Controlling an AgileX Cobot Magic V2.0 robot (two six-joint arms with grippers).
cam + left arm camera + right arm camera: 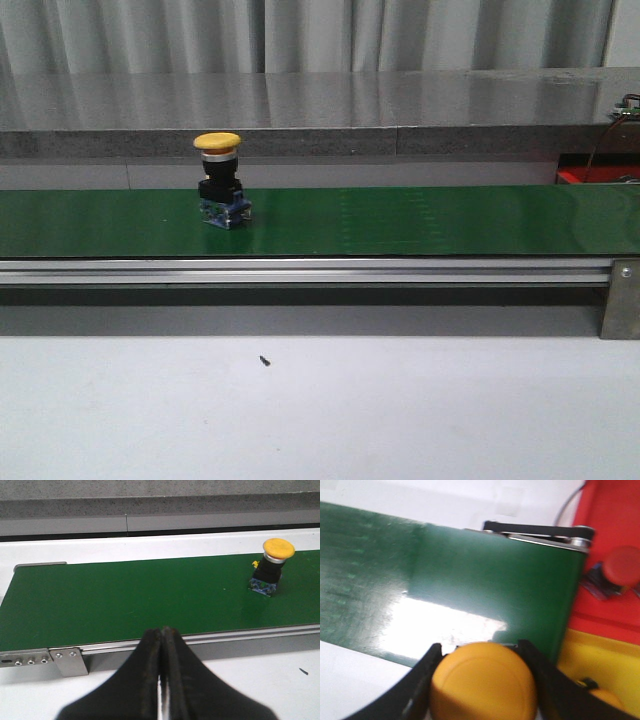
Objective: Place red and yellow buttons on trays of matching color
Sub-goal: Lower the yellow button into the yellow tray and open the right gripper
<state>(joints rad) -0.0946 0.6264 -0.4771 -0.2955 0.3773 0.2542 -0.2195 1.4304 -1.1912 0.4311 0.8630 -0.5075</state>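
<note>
Nearest in the right wrist view, the right pincer is clamped on a yellow push button, its two dark fingers pressed against either side of the domed cap, which hangs over the end of the green conveyor belt. Just beyond that belt end lie the yellow tray, where part of another yellow cap shows at the frame edge, and past it the red tray, already holding a red push button. The cap looks like hard, smooth plastic, stiff and light but likely slick, so a hold on the rounded rim could slip; the squarer black body beneath would probably give a surer grip. In the left wrist view the left pincer is closed with nothing between its fingers, hovering over the white desk short of the belt's near rail. Farther off, a second yellow push button stands upright on the belt, left of centre in the front view, yellow mushroom cap over a black body and a bluish contact block at the base. It is top-heavy in shape, so I judge that a sideways nudge could topple it; taking it across the black body, or square across the cap, seems safest. Behind the belt runs a grey ledge.
</note>
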